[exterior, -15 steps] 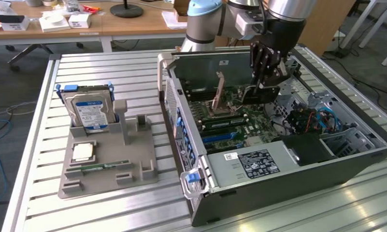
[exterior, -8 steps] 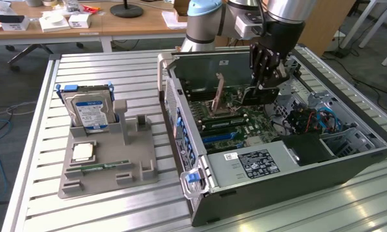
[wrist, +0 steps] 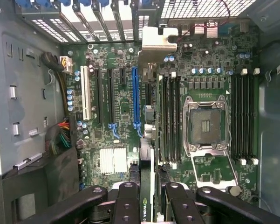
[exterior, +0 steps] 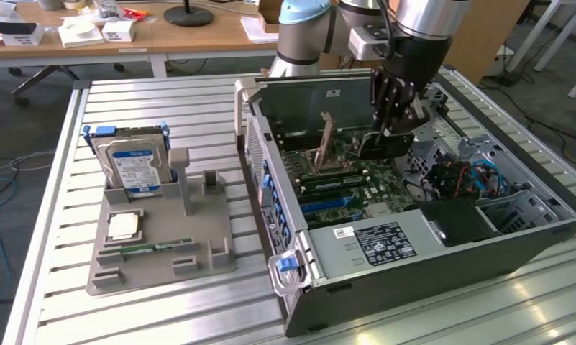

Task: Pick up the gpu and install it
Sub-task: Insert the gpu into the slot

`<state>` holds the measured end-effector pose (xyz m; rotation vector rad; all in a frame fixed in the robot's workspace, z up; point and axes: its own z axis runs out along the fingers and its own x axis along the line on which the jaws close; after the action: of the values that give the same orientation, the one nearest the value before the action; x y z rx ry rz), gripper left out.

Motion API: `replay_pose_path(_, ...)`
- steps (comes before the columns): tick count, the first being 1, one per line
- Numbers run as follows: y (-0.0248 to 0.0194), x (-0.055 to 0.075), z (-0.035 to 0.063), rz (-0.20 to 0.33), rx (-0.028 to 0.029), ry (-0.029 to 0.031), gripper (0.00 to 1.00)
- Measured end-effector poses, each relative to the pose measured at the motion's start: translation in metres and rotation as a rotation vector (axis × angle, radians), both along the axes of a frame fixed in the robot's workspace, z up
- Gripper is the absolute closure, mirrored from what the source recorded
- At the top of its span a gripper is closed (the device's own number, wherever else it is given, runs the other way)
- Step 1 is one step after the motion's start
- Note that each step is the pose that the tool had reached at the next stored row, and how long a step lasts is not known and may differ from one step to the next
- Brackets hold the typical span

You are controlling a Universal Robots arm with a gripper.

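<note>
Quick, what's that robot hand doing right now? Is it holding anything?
Hand: closed on the gpu, held edge-on over the motherboard inside the open computer case.

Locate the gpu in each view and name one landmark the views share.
Exterior view: gpu hangs from the gripper inside the open case, above the motherboard.
Wrist view: gpu edge-on between the fingers, near the blue slot.
Shared landmark: the blue slot.
</note>
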<state>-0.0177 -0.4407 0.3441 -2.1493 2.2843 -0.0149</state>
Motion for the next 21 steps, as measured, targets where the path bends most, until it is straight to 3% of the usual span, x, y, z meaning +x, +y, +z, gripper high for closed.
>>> replay_pose_path(21, 0.0, 0.0, -0.0137, 0.0, 0.0, -0.0001, 0.75)
